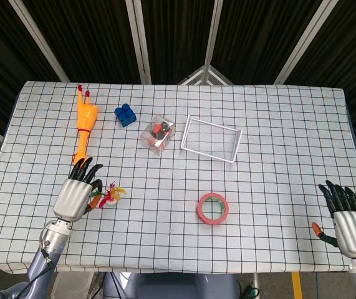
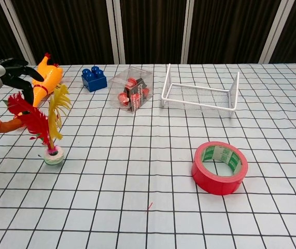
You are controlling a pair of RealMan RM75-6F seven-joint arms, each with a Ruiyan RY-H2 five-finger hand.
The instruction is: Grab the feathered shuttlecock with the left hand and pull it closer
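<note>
Here the left hand (image 1: 73, 198) sits at the near-left part of the bench (image 1: 277, 187), fingers pointing away from the robot, with the feathered shuttlecock (image 2: 45, 127) just to its right. In the chest view the shuttlecock stands upright on its round base, red and yellow feathers rising; the dark fingers (image 2: 14, 77) arch above and behind the feathers and an orange-tipped thumb lies at their left edge. Whether the hand actually grasps the feathers or merely brushes them I cannot tell, since most of the hand is cut off at the frame's edge. Beyond them lies a rubber chicken (image 1: 83, 126), then a blue brick (image 1: 125, 114), a clear box (image 1: 158, 132) with red pieces inside, and a white wire tray (image 1: 211, 139). A red tape roll (image 1: 212, 208) lies nearer the robot, toward the middle. At the near-right corner the right hand (image 1: 348, 222) rests released, fingers apart, holding nothing.
</note>
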